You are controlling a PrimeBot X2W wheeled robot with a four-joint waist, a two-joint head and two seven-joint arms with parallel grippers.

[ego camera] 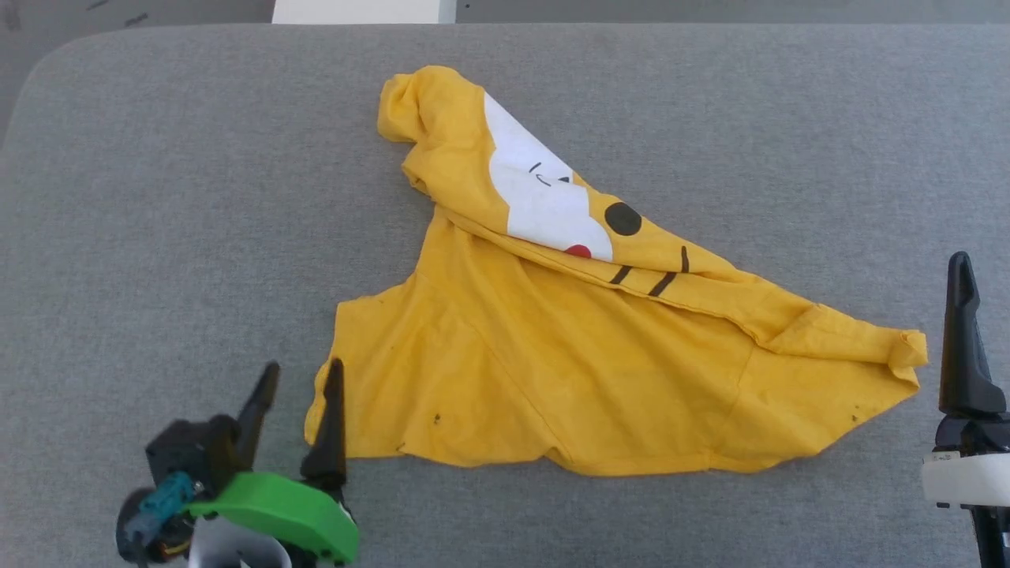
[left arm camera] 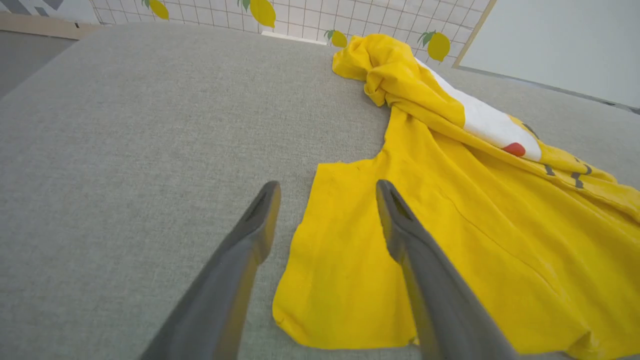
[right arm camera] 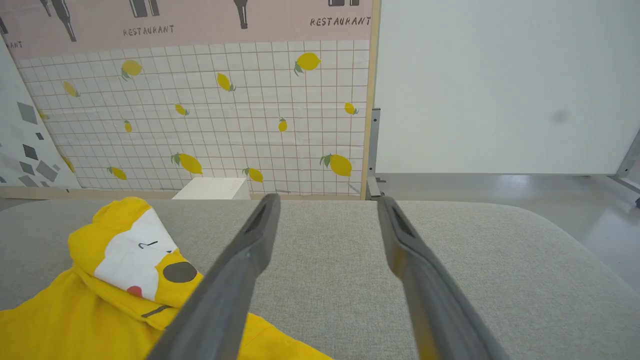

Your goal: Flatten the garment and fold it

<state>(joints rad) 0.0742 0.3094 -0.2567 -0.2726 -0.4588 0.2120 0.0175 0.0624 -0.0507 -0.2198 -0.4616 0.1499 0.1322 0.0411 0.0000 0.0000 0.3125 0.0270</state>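
Observation:
The garment [ego camera: 568, 347], a mustard-yellow T-shirt, lies crumpled on the grey padded table [ego camera: 158, 197]. Its upper part is folded over diagonally, showing the white face print with a black nose, a red dot and black stripes. My left gripper [ego camera: 304, 365] stands open at the garment's near-left corner, nothing between its fingers. In the left wrist view the left gripper [left arm camera: 327, 184] straddles the edge of the garment [left arm camera: 475, 225], its right finger over the cloth. My right gripper [ego camera: 961, 268] hovers just right of the garment's right corner. In the right wrist view the right gripper [right arm camera: 327, 198] is open over bare table, the garment [right arm camera: 75, 310] at lower left.
The table's rounded far edge [right arm camera: 450, 205] drops to a shiny floor. A white box [right arm camera: 210, 188] and a lemon-patterned tiled wall panel [right arm camera: 225, 125] stand behind it. Bare grey surface spreads left of the garment [left arm camera: 125, 150].

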